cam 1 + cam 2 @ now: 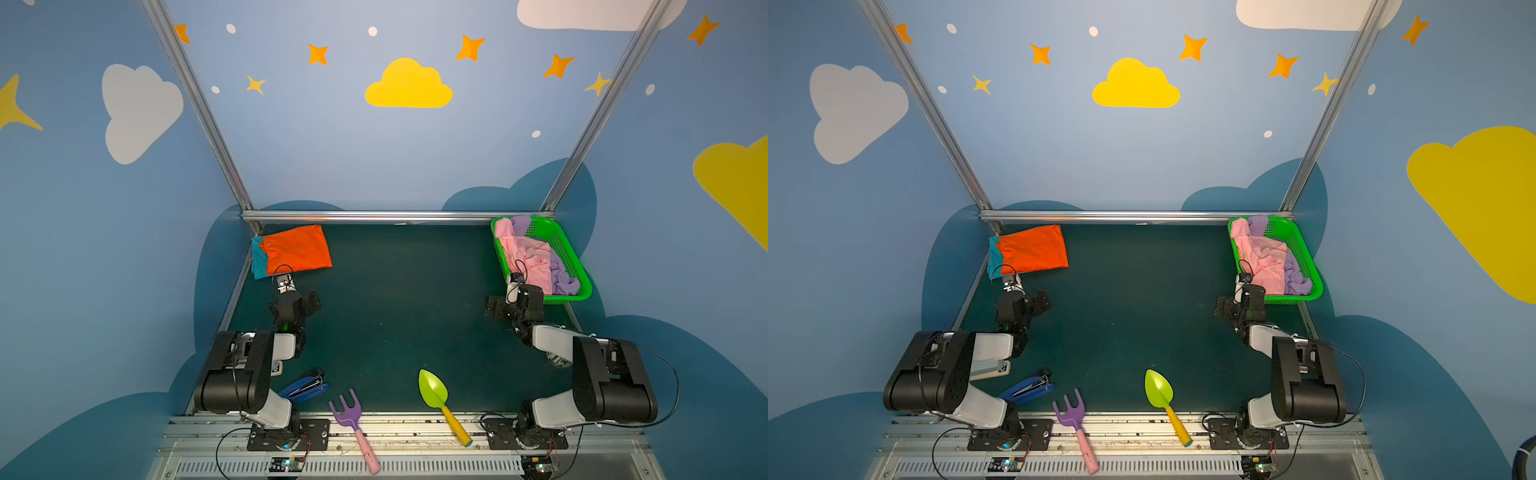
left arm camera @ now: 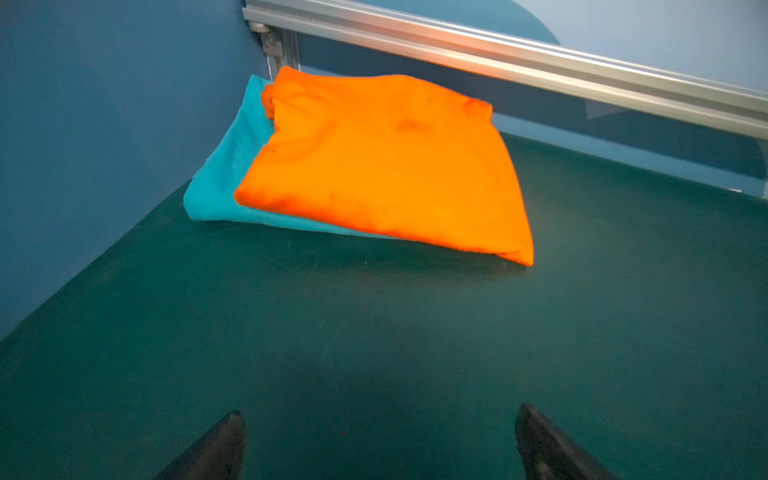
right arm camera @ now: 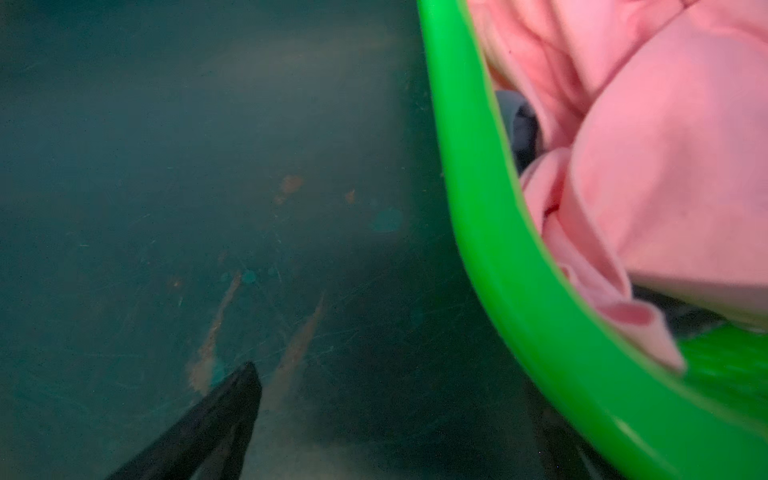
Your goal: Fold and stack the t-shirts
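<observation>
- Orange on teal: the orange t-shirt point(image 1: 297, 249) lies folded on the teal t-shirt point(image 1: 258, 262) at the far left corner of the worktop point(image 1: 395, 316) in both top views. The pink t-shirt point(image 1: 525, 257) and lilac t-shirt point(image 1: 563, 280) sit crumpled in the green basket point(image 1: 562, 245) at the far right. With two stacked, I judge the step in hand to be fetching the pink one.
- In a top view the right arm point(image 1: 1250, 299) hangs at the basket's near left corner and the left arm point(image 1: 1017, 307) just near of the stack. Neither holds cloth. A toy rake point(image 1: 1069, 411), trowel point(image 1: 1158, 388) and stapler point(image 1: 1027, 388) lie along the near edge, so the shirt is best spread mid-worktop, clear of them.
- Left wrist view: the left jaws stand wide over bare worktop, with the stack ahead and untouched. The teal t-shirt shows past the orange one's left edge. Leave the stack alone and keep this arm ready to take a second corner.
- Right wrist view: the right jaws stand wide, one fingertip point(image 3: 228, 415) over the worktop, the other half hidden beyond the basket rim. Pink cloth lies just inside. Rise over the rim first, pinch a pink fold only, not plastic or lilac, and lift slowly so the basket does not tip.
</observation>
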